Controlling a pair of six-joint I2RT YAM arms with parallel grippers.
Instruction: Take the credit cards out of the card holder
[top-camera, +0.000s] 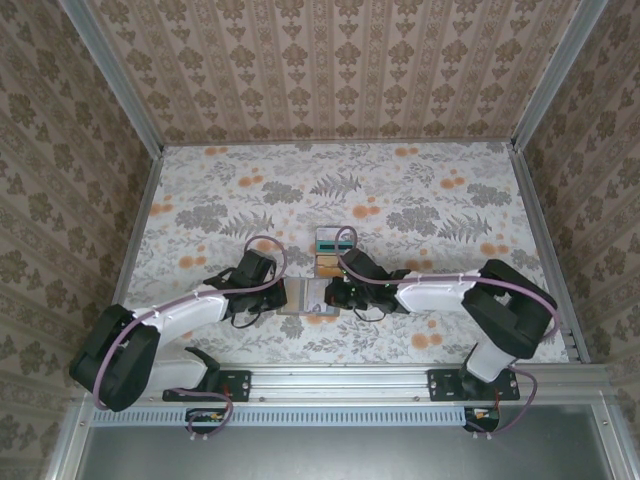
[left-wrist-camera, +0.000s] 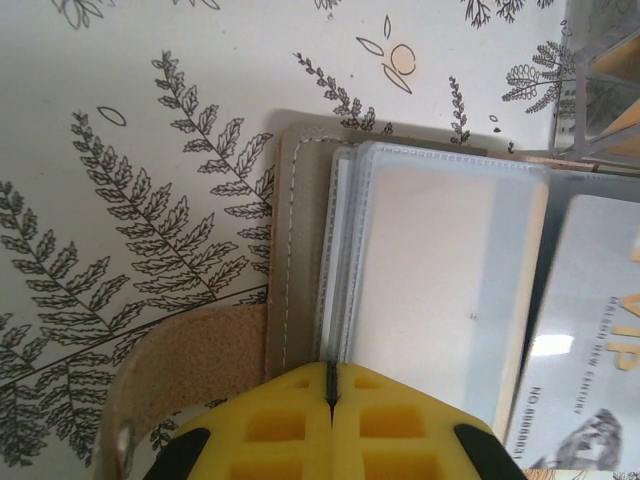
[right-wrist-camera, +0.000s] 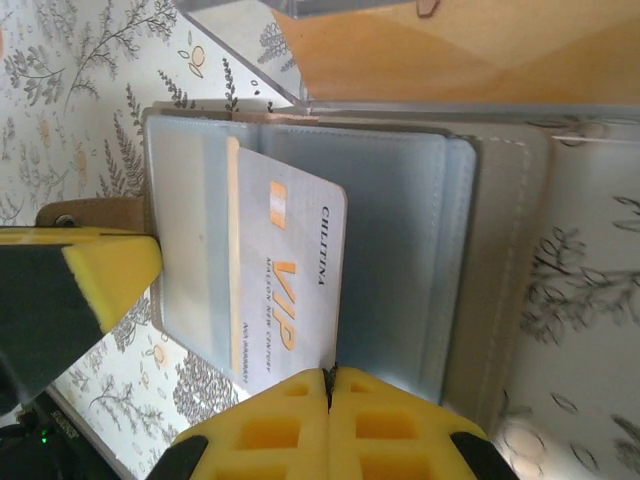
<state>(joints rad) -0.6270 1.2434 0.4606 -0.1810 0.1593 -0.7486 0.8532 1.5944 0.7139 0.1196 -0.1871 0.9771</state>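
Observation:
The taupe card holder (top-camera: 303, 297) lies open on the table between both grippers. My left gripper (left-wrist-camera: 330, 378) is shut on the edge of its clear pocket leaves (left-wrist-camera: 345, 300), beside the stitched taupe cover (left-wrist-camera: 300, 250). A white VIP credit card (right-wrist-camera: 285, 290) sticks partly out of a blue-grey pocket (right-wrist-camera: 400, 250). My right gripper (right-wrist-camera: 328, 378) is shut on that card's near edge. The same card (left-wrist-camera: 590, 330) shows at the right of the left wrist view. A teal-green card (top-camera: 328, 240) and a gold-tan card (top-camera: 328, 263) lie just behind the holder.
The holder's brown strap tab (left-wrist-camera: 190, 360) curls up off the floral tablecloth. A clear-edged tan piece (right-wrist-camera: 420, 50) sits right behind the holder. The left gripper's yellow finger (right-wrist-camera: 90, 280) is close to the card's far side. Patterned walls (top-camera: 330, 70) enclose the table.

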